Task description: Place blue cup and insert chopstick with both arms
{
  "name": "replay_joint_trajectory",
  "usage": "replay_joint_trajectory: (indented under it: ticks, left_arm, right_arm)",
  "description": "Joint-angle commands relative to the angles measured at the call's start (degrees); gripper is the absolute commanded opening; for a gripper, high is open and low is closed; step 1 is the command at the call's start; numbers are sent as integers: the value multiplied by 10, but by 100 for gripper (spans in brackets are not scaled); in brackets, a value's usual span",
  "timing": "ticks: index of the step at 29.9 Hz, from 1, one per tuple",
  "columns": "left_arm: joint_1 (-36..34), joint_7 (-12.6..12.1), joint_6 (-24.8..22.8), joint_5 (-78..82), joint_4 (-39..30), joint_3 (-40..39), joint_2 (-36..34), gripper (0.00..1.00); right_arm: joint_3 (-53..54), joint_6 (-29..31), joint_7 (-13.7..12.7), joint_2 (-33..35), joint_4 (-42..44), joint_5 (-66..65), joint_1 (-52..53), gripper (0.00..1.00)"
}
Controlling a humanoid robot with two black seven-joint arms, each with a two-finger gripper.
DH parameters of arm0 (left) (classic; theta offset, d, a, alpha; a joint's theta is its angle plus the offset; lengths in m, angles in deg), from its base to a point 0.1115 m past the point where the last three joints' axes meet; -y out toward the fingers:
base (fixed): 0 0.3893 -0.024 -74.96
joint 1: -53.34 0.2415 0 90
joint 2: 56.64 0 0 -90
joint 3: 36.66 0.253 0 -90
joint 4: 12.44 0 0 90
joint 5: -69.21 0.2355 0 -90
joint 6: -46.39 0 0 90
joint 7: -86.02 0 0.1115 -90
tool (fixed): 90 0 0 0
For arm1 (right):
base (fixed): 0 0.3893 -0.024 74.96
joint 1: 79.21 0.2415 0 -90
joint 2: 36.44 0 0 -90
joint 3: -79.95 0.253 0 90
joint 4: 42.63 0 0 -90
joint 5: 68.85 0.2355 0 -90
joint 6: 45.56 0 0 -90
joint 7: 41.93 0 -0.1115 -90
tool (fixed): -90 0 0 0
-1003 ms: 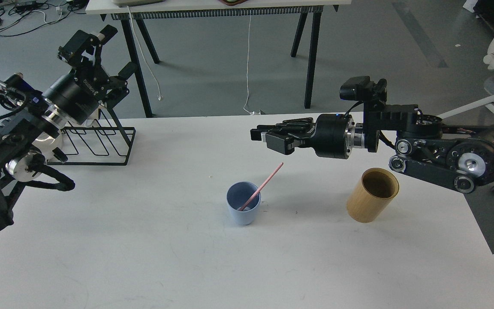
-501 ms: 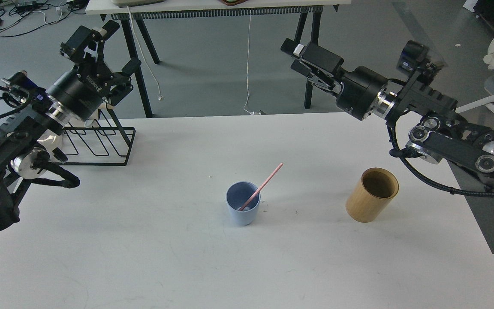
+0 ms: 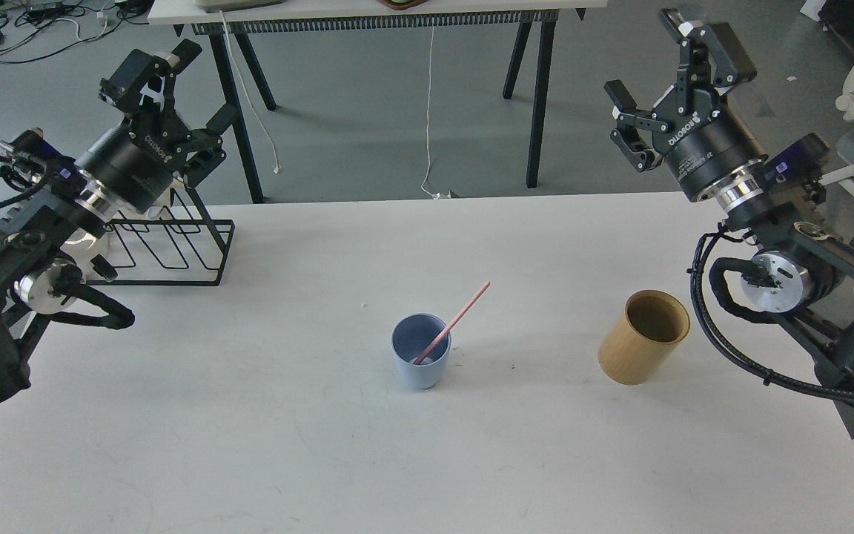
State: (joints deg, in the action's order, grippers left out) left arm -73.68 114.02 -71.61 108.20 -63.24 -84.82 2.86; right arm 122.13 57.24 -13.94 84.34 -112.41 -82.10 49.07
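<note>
R gripper has swung up and back since a sec ago: then well above table centre, just behind the cup, now raised beyond the far R corner, fingers spread wide, empty. L gripper barely moved, hangs past far L corner above the wire rack, fingers wide, empty.

Blue cup upright near table centre, unchanged. Pink chopstick stands in it, leaning toward the far R. Wooden cup to its R, nearer R edge, apart.

Judgement: insert done, arms retreating; task looks complete or nearly so.
</note>
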Motion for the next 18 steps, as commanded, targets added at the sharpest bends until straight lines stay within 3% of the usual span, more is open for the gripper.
replay_joint_trajectory:
  ticks: [1,5,18]
  left_arm:
    - [0,0,0,0,0,0,0,99]
    - [0,0,0,0,0,0,-3,99]
    - [0,0,0,0,0,0,-3,100]
  right_arm:
    - [38,92,0,2,8,7,-20,99]
    - [40,136,0,14,17,7,-25,99]
    - [43,131,0,-4,82,7,-25,99]
